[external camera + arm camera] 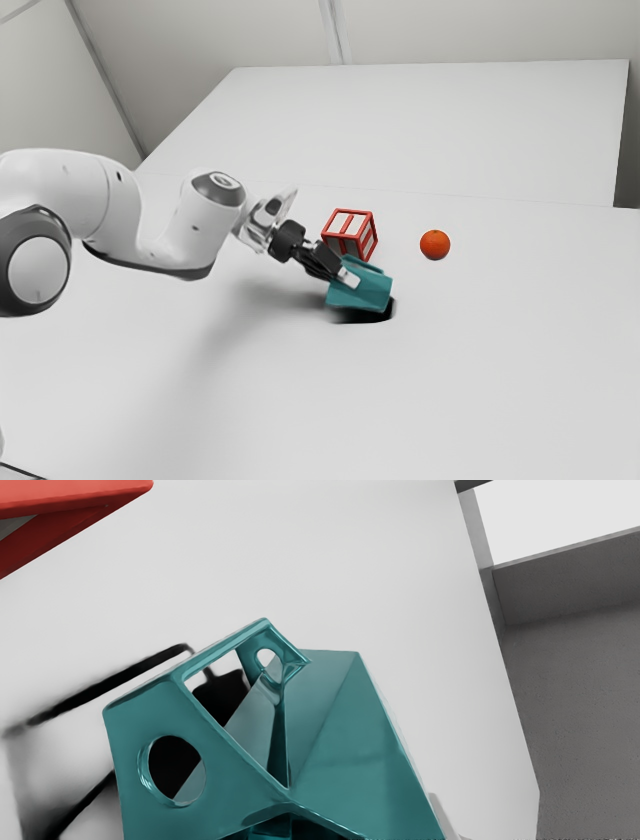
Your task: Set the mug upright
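Note:
A teal mug [362,288] is tipped over, its handle at the upper side, with a dark shadow close beneath it. My gripper [347,279] reaches down at a slant from the exterior view's left and overlaps the mug's near side. Up close in the wrist view, the mug [345,730] shows its angular handle, pierced by round holes, and part of its dark opening toward my hand. A thin grey sliver of the gripper [442,816] runs along the mug's outer wall. Whether the mug rests on the table cannot be made out, and its far side is hidden.
Just behind the mug in the exterior view stands a red-and-white crate-like block [350,234], its red edge [75,510] visible in the wrist view too. An orange [435,245] lies toward the exterior view's right. All are on a wide white table [480,390].

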You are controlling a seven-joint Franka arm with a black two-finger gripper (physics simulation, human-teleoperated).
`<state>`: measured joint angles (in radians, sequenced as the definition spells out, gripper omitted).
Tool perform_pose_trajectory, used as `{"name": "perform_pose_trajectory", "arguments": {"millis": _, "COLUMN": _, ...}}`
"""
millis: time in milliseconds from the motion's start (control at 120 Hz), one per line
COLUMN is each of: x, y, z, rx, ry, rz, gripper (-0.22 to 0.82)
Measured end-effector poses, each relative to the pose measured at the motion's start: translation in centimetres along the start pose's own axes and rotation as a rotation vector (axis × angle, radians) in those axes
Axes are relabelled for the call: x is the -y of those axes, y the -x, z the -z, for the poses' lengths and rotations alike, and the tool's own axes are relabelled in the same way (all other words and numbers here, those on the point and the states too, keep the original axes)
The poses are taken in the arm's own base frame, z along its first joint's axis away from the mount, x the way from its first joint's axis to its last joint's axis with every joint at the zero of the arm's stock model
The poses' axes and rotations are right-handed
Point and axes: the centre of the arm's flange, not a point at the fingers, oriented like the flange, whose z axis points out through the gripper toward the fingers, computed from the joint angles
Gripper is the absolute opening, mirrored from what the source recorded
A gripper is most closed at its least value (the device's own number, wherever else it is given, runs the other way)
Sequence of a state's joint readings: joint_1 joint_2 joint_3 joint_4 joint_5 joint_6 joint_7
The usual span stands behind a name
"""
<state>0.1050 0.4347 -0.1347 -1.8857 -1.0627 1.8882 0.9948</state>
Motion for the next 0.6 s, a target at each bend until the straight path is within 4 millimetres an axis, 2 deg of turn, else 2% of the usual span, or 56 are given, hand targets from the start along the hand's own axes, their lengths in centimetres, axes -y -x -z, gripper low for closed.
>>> {"name": "perform_pose_trajectory", "arguments": {"millis": 258, "x": -4.7, "y": -1.1, "z": 0.8, "rx": 0.057, "ry": -0.124, "rz": -0.098, "gripper": -0.18}}
{"name": "perform_pose_trajectory", "arguments": {"millis": 450, "x": -7.1, "y": -1.2, "z": 2.5, "rx": 0.242, "ry": -0.407, "rz": -0.173, "gripper": -0.18}}
{"name": "perform_pose_trajectory", "arguments": {"millis": 600, "x": -8.7, "y": -1.6, "z": 2.9, "rx": 0.369, "ry": -0.629, "rz": -0.212, "gripper": -0.18}}
